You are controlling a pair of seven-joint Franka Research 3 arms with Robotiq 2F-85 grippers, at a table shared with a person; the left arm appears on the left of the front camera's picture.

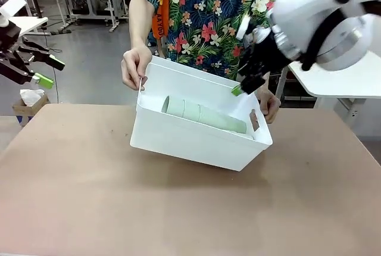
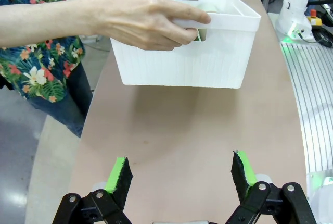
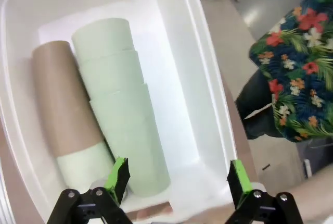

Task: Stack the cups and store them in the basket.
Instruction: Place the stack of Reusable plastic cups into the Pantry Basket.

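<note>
A person's two hands hold the white basket (image 1: 184, 140) tilted above the table. A stack of mint-green cups (image 1: 205, 116) lies on its side in it. The right wrist view looks down into the basket (image 3: 205, 73). There the mint stack (image 3: 122, 125) lies beside a tan-brown cup (image 3: 60, 94) that is nested with another mint cup (image 3: 83, 164). My right gripper (image 1: 243, 87) hovers open over the basket's far right rim, its fingers (image 3: 177, 179) holding nothing. My left gripper (image 1: 50, 71) stands open at the far left, well away. Its fingers (image 2: 181, 174) point at the basket (image 2: 218, 67).
The person stands at the far side. One hand (image 2: 151, 23) grips a handle cutout, and the other hand (image 1: 271, 104) is at the far right corner. A cardboard box (image 1: 27, 104) sits on the floor at the left. Bare brown table (image 1: 178, 208) spreads in front of the basket.
</note>
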